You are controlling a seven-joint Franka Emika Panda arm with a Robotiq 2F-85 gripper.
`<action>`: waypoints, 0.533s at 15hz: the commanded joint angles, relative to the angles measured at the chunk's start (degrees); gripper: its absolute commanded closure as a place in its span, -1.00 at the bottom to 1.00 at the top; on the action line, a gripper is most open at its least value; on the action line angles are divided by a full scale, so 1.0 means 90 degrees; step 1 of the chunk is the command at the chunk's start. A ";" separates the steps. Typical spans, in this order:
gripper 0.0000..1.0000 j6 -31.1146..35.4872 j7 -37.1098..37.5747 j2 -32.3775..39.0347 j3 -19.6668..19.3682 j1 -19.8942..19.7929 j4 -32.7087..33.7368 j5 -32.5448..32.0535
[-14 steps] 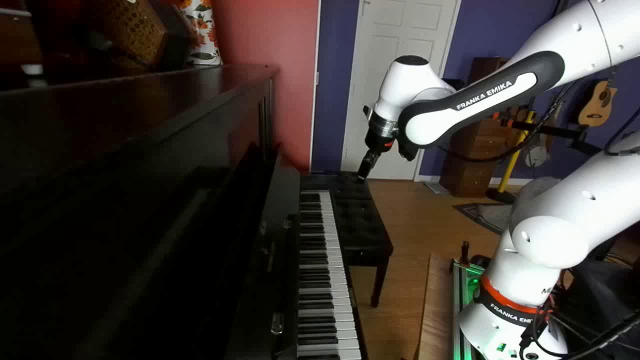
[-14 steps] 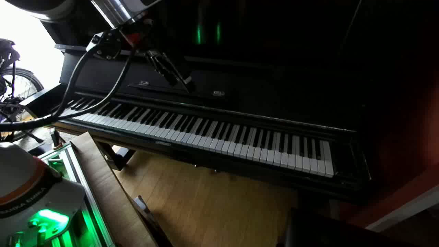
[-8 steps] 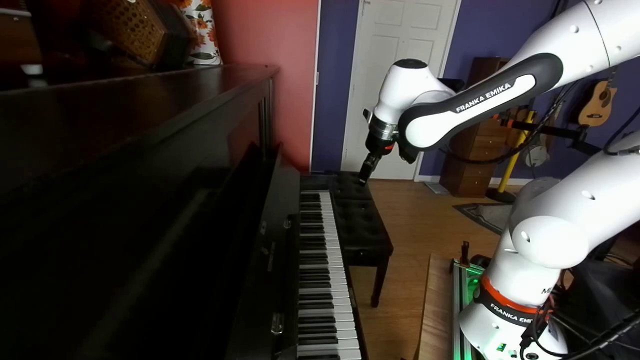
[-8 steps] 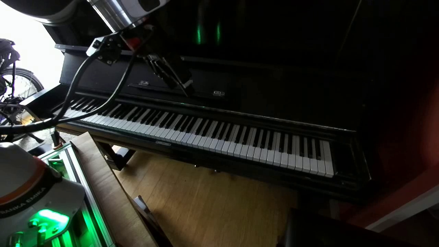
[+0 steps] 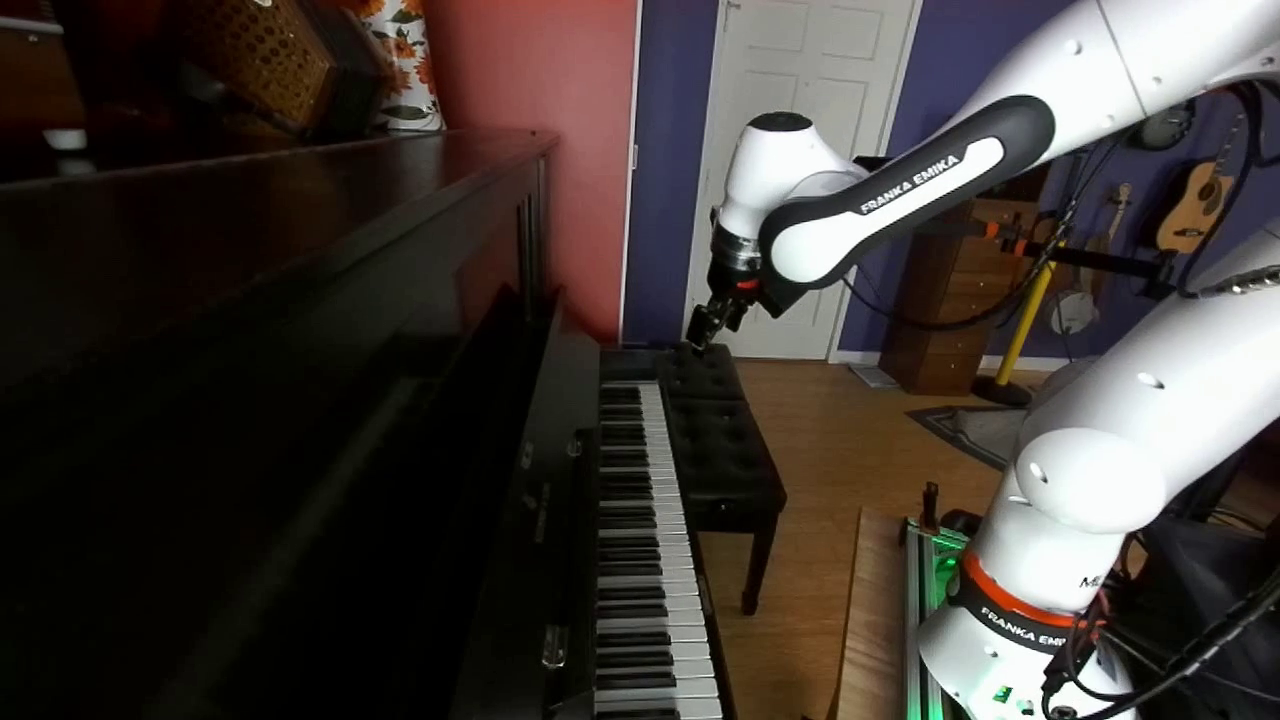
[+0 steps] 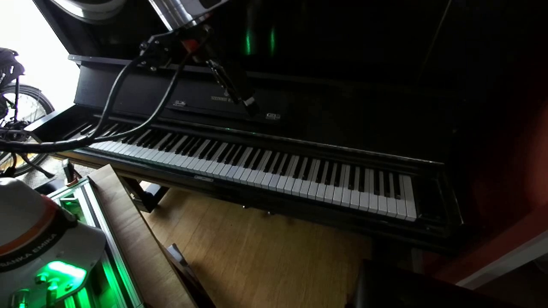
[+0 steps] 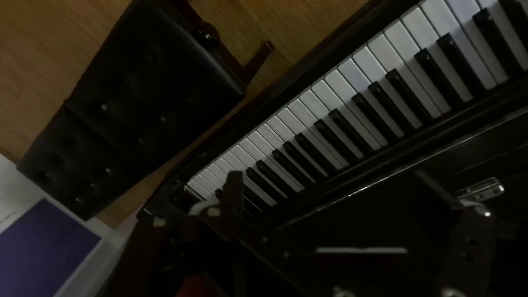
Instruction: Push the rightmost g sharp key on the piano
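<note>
Filling much of both exterior views is the dark, glossy upright piano [image 5: 300,420], its long keyboard [image 6: 252,172] uncovered. Beyond the instrument's far end stands a white panelled door [image 5: 800,60]. The white Franka Emika Panda arm [image 5: 900,200] faces the keys, its base beside a wooden tabletop [image 5: 866,600] and its forearm reaching toward the piano. In an exterior view, part of a bicycle [image 6: 19,100] shows past the keyboard's left end. A brown chest of drawers [image 5: 945,320] is near the door, and a black tufted piano bench [image 5: 725,450] sits alongside the keyboard's right end. Behind the arm hang an acoustic guitar [image 5: 1193,205] and a banjo [image 5: 1075,312]; tilted on the piano's top is what looks like a concertina [image 5: 260,55]. The Robotiq gripper [image 7: 330,181] points down in the air, apart from the keys, with its fingers [image 7: 233,189] spread wide. In the wrist view one finger overlaps the keyboard's end, while the other appears just beside a metal fitting [image 7: 482,189]. The rightmost g sharp key [image 6: 388,187], middle of the last three black keys, lies near the keyboard's right end, well apart from the gripper.
</note>
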 commanded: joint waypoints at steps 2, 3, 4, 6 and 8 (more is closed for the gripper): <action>-1.00 -0.0494 0.1575 0.1881 0.0135 -0.0259 0.1451 -0.0464; -1.00 -0.0624 0.1845 0.2153 0.0035 -0.0209 0.1689 -0.0513; -1.00 -0.0612 0.2165 0.2456 -0.0112 -0.0173 0.1907 -0.0564; -1.00 -0.0737 0.2470 0.2995 -0.0426 -0.0035 0.2320 -0.0396; -1.00 -0.0543 0.2551 0.3455 -0.0740 0.0072 0.2588 -0.0130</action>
